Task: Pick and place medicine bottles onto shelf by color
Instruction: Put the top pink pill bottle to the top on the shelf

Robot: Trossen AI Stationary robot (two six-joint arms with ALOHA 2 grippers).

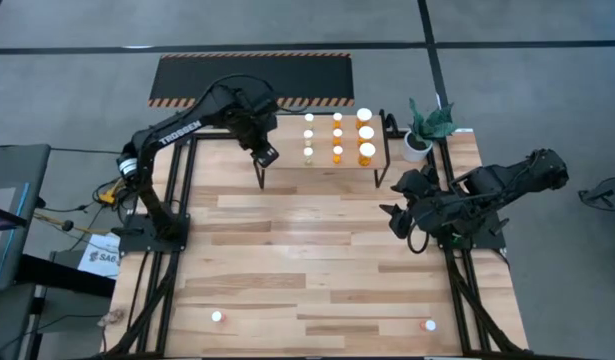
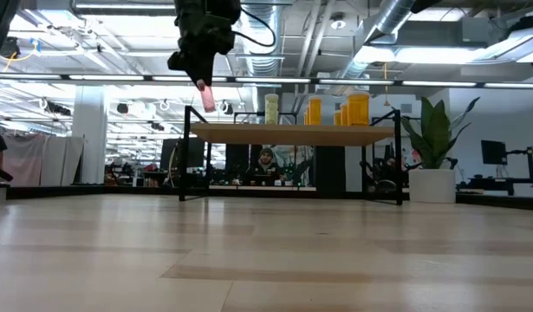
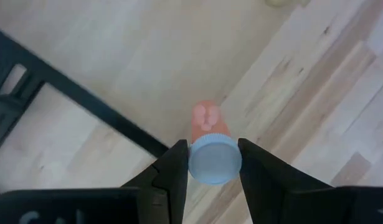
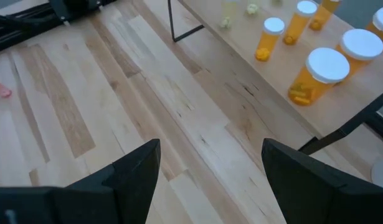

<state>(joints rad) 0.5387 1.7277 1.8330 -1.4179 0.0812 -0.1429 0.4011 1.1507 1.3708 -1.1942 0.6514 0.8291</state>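
Our left tool (image 1: 266, 155) is clamped on a red-pink bottle (image 3: 210, 143), its two fingers (image 3: 172, 171) pressed against the white cap so that the pink body hangs below it. We carry it this way, we judge, because a grip at the cap keeps the bottle upright and leaves its base free to land flat. In the low view the bottle (image 2: 205, 95) hangs in the air above the level of the shelf (image 2: 292, 134), at the shelf's left end, touching nothing.

On the shelf (image 1: 290, 130) the left part is bare board, and we take that as the place meant for the pink ones. Next come the pale yellow-green bottles (image 1: 309, 135) in a line, then the small orange bottles (image 1: 338, 135), then the larger orange bottles (image 1: 366, 133) at the right end (each colour kept to its own column, which is the point of the sorting). A white pot with a green plant (image 1: 424, 130) stands just beside the shelf's right end.

Our right tool (image 1: 397, 205) waits over the counter (image 1: 317, 250) to the right, fingers apart and holding nothing. Two more white-capped bottles (image 1: 217, 316) lie well apart near the counter's front edge, not yet sorted.
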